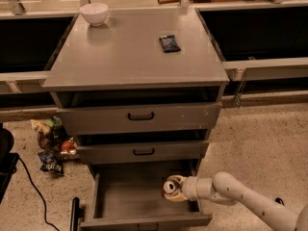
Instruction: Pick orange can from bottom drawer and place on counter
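The orange can (169, 187) is in my gripper (173, 189), silver top facing the camera, held over the right side of the open bottom drawer (130, 196). The gripper is shut on the can, and its white arm reaches in from the lower right. The can looks lifted slightly off the drawer's grey floor. The counter (130, 52) is the broad grey top of the cabinet, well above the gripper.
A white bowl (94, 13) stands at the counter's back left and a dark blue snack packet (169, 43) lies right of centre. The two upper drawers (140, 117) are slightly open. Snack bags (50, 146) and a black cable lie on the floor to the left.
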Controlling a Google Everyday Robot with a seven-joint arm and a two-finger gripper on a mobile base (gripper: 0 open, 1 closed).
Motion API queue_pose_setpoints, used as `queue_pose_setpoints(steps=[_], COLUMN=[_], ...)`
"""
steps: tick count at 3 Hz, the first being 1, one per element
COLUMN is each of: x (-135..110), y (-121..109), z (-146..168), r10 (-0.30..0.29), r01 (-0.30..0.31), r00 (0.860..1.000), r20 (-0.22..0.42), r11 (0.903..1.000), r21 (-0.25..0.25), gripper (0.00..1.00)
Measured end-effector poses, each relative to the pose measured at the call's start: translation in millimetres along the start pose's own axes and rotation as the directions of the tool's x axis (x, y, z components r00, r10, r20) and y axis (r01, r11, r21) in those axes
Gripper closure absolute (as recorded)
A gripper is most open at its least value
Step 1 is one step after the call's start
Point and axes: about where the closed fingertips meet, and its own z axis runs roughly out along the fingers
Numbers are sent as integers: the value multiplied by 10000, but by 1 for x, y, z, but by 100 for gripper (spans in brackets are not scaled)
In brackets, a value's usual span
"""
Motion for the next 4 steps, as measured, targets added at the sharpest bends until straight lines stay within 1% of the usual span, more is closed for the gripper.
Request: queue_pose_setpoints(steps=[1,2,3,4], x=[-25,-72,-117,-123], y=[9,29,51,54], z=[-13,-48,-89,-98], r10=[-831,-2309,-3626,-3808], r01=[833,2322,3642,3818], r00=[9959,9684,9244,9173], r20=[356,944,1186,1164], r11=[9965,9727,9313,9241], r21=[-57,-25,89,149], gripper=[100,100,100,100])
